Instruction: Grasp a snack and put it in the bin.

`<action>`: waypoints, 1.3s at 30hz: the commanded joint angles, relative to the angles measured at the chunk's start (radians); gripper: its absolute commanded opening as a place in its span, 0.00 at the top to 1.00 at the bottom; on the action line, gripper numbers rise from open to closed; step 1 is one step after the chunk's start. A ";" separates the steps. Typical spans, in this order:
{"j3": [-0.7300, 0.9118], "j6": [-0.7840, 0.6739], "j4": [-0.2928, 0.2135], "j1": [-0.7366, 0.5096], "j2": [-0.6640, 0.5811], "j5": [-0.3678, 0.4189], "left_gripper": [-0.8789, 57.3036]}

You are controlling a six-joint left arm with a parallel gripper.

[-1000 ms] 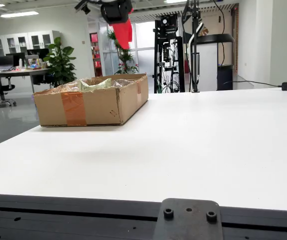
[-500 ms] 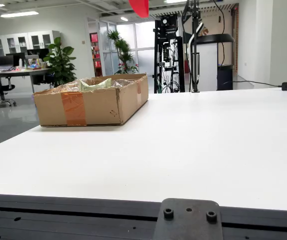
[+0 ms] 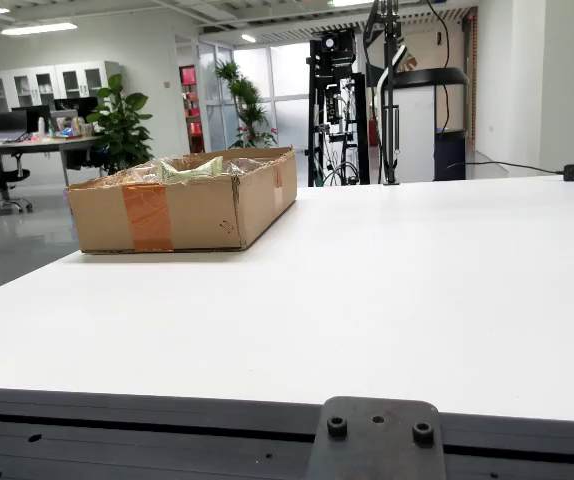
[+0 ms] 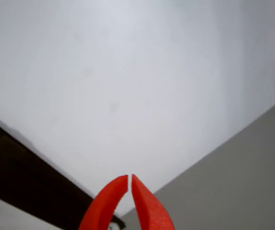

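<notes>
Red gripper gone from the top of the fixed view since half a second ago | gripper (image 4: 130,178) fingers nearly closed, pinching nothing, over white table (image 3: 417,290) | snacks (image 3: 189,168) in cardboard box (image 3: 182,212) on table, left

a white table (image 3: 417,290) carries a taped cardboard box (image 3: 182,205) near its far-left corner.

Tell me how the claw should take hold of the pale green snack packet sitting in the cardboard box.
Come straight down from above: the cardboard box walls block every side approach. Pinch the green packet on its raised, crinkled upper edge, the only part showing above the rim; the rest is hidden. The red claw, seen only in the wrist view, has its fingertips nearly touching and would need to open first.
</notes>
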 commanded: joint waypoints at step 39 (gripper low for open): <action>0.000 0.023 -0.073 0.085 0.001 -0.001 0.98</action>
